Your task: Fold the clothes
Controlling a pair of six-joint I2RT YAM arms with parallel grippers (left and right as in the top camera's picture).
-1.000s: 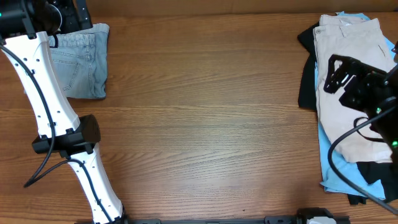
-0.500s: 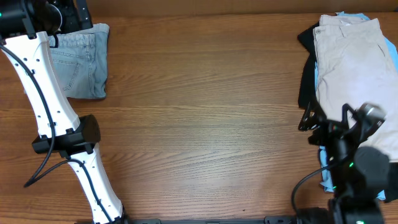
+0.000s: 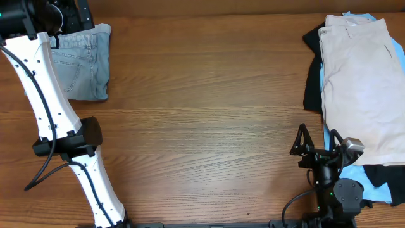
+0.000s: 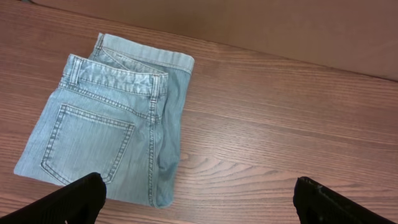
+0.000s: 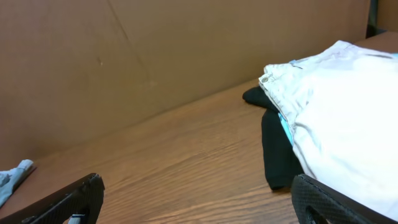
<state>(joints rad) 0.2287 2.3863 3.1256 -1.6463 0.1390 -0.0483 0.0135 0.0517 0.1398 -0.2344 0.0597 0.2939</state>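
Note:
Folded light-blue denim shorts (image 3: 85,63) lie at the table's far left; the left wrist view shows their pocket and waistband (image 4: 106,143). My left gripper (image 4: 199,202) is open and empty, hovering high above the shorts. A pile of clothes lies at the right: beige shorts (image 3: 361,82) on top, a sky-blue garment (image 3: 348,180) and a black one (image 3: 312,76) under them. The right wrist view shows the beige (image 5: 348,112) and black (image 5: 277,149) pieces. My right gripper (image 3: 316,144) is open and empty, low at the right beside the pile.
The wooden table (image 3: 209,114) spans the view. A brown wall (image 5: 155,56) stands behind its far edge. My left arm (image 3: 44,107) runs along the left side from the front edge to the far corner.
My right arm has pulled back from above the beige shorts to beside the pile, gripper open. The left arm and the denim shorts have not moved.

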